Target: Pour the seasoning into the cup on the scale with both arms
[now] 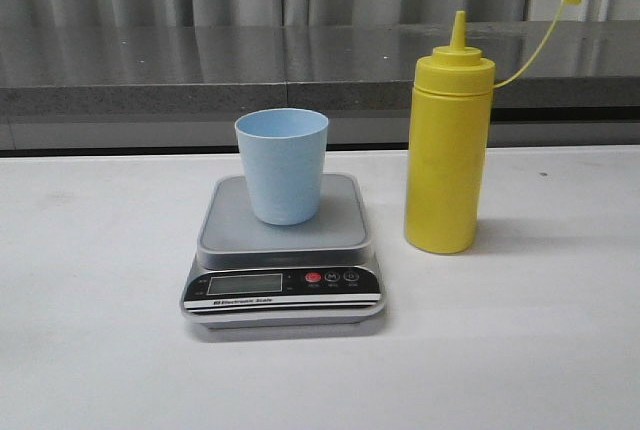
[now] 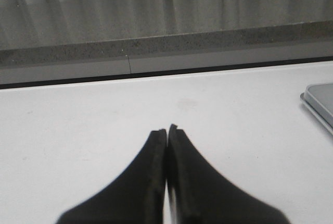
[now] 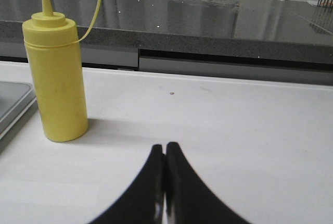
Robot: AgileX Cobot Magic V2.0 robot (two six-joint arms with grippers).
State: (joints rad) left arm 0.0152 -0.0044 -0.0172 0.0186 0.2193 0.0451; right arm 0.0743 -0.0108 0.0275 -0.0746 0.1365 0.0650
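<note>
The pale blue cup stands upright on the grey platform of the scale, which sits on the white table; the yellow bottle stands upright just to the right of the scale, apart from it, its cap dangling on a thin strap; neither arm touches anything — the left gripper hovers over bare table with its jaws pressed together; the right gripper is likewise closed and empty, near the bottle.
</note>
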